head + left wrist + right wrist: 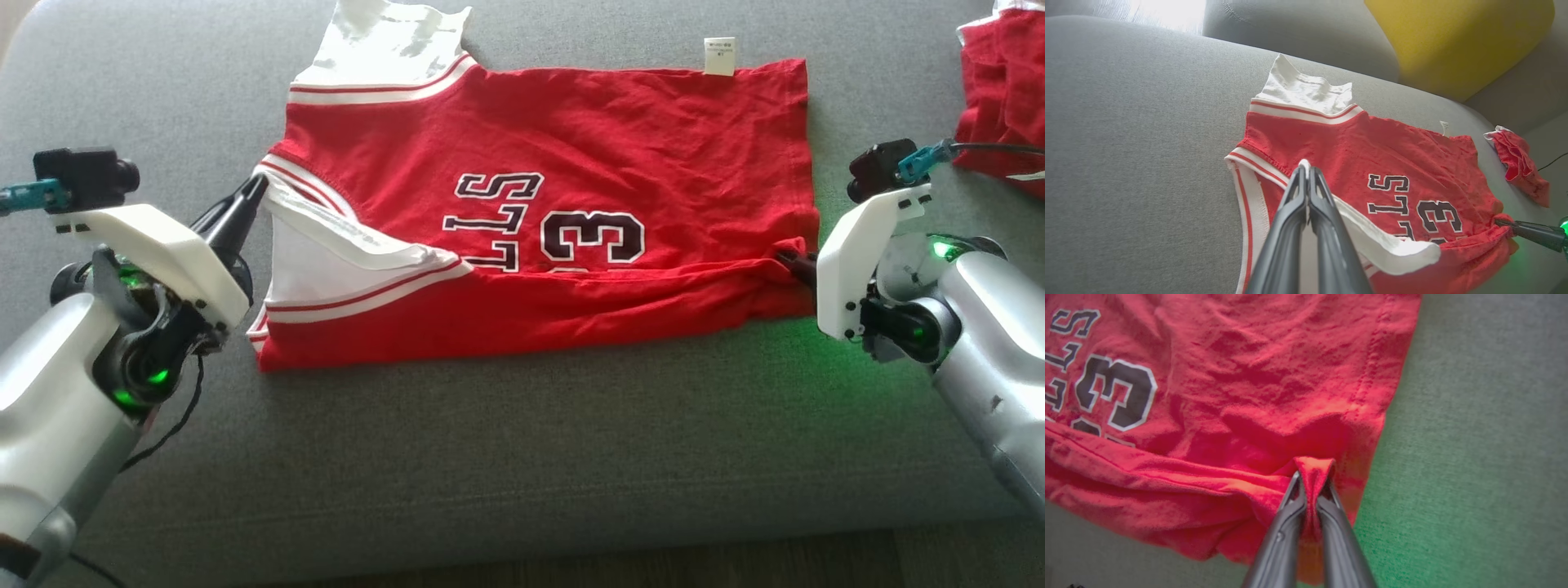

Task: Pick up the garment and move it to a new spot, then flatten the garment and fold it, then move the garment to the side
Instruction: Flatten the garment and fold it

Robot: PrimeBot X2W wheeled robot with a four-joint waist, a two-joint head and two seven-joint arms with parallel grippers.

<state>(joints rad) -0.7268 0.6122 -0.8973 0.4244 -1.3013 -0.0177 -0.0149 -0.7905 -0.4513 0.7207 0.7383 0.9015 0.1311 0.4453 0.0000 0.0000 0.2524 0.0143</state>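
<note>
- Jersey [620, 139] on sofa cushion [490, 457], near edge folded over.
- Left claw [260, 184] clamped on white sleeve end, right claw [790, 260] on hem [1314, 465].
- Risk: skewed fold from uneven pull, slip from thin pinch.

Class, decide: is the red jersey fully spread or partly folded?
Partly folded: the jersey has its near edge doubled over, hiding part of the lettering.

You see the garment [620, 139] is matt, creased red cloth with white ribbed trim; the sofa seat [490, 457] is coarse grey weave; the left gripper [1306, 169] has smooth, dark, plastic-looking fingers [1286, 232].
</note>
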